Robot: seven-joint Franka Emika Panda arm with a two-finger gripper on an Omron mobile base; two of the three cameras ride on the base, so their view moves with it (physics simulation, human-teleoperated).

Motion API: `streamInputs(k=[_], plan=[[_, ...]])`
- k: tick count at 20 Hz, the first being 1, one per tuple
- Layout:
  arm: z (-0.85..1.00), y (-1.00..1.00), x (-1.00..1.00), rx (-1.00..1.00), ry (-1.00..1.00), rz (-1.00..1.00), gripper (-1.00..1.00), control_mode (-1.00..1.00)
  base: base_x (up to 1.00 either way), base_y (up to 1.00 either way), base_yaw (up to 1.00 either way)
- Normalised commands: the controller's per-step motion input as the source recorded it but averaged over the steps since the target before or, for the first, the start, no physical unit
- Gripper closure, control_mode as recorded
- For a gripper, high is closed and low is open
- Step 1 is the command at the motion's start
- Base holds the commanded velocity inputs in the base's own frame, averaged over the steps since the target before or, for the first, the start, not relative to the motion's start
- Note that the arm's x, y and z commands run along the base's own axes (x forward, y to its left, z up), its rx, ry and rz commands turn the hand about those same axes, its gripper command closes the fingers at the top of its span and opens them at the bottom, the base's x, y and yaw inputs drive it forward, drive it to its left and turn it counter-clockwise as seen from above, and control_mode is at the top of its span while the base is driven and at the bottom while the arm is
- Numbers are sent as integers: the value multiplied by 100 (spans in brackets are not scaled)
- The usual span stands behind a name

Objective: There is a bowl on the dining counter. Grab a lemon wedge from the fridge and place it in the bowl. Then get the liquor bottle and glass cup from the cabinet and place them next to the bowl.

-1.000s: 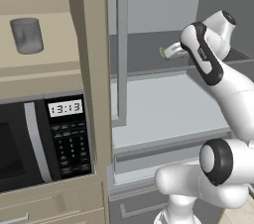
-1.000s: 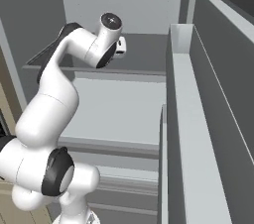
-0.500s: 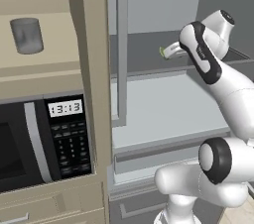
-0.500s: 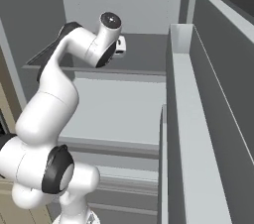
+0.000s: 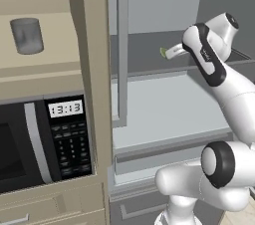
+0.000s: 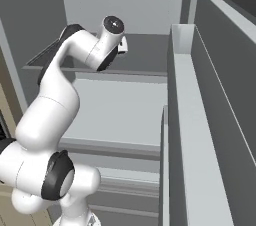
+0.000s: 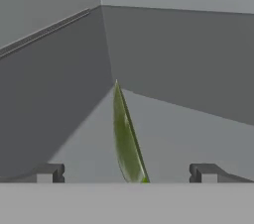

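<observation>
Barely budged since a second ago: same reach into the fridge [image 5: 164, 134], wrist maybe a hair further in along the upper shelf [image 6: 145, 60]. Lemon wedge [image 7: 127, 141] sitting where it was.

Jaws spread wide, nothing pinched. Gripper [image 7: 127, 172] with one dark tip far off to each side and the wedge sitting right on the centre line between them, not touching either. Near end of the wedge cut off at the bottom of the hand view, so can't tell how far it reaches in between the tips. From the left base view, just a tiny green speck [image 5: 162, 51] poking out past the end of the hand, rest of it hidden behind the white wrist. Fingers themselves hard to make out there, and blocked by the forearm in the right base view.

Wedge looks like a thin green sliver stood on edge, long axis running straight away from the jaws toward the back corner of the shelf, far tip pointing at that corner.

Only readable writing: 13:13 on the microwave [image 5: 45, 144] clock. Keypad buttons below too small to read. Glass cup [image 5: 27, 35] up in the open cabinet [image 5: 89, 69] above the microwave, well off to the side of the jaws, greyish and see-through.
</observation>
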Motion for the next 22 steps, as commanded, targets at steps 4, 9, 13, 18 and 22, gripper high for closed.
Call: streamInputs(k=[4,9,13,18,22], plan=[[-1,0,0,0,0,6,-100,-100,0,0,0],[-1,0,2,0,0,6,-100,-100,0,0,0],[0,0,4,0,-2,6,-100,-100,0,0,0],[0,0,9,0,0,5,-100,-100,0,0,0],[-1,1,14,0,0,3,100,-100,0,0,0]])
